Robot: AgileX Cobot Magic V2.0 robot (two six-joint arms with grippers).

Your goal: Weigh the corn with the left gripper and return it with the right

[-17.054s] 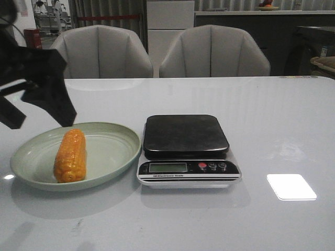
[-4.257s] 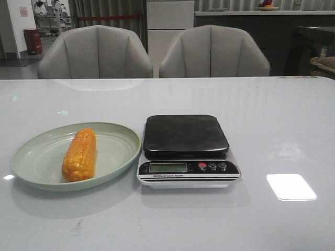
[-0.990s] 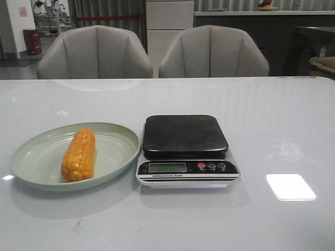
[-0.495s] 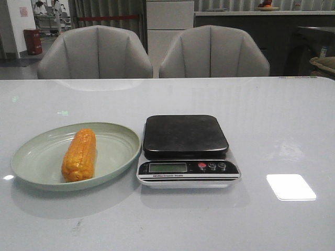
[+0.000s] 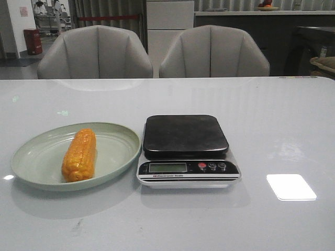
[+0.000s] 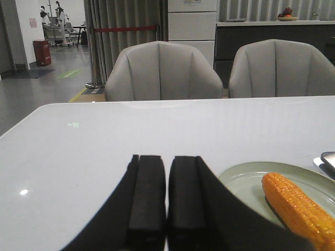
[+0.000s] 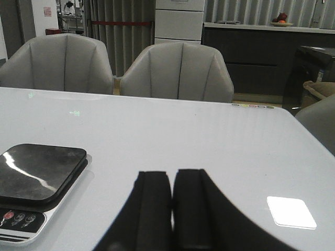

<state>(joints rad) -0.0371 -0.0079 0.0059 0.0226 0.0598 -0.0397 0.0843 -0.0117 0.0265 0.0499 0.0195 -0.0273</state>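
Corn: lying on plate, near table's left edge, beside scale. Left gripper: fingers pressed together, empty. Right gripper: likewise.

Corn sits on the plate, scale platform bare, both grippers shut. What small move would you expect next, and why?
Probably both grippers stay still, as the corn is back on the plate. The cob lies untouched on the green plate, the scale carries nothing, and the left gripper is shut just short of the plate. The right gripper is shut beyond the scale, so it likely waits.
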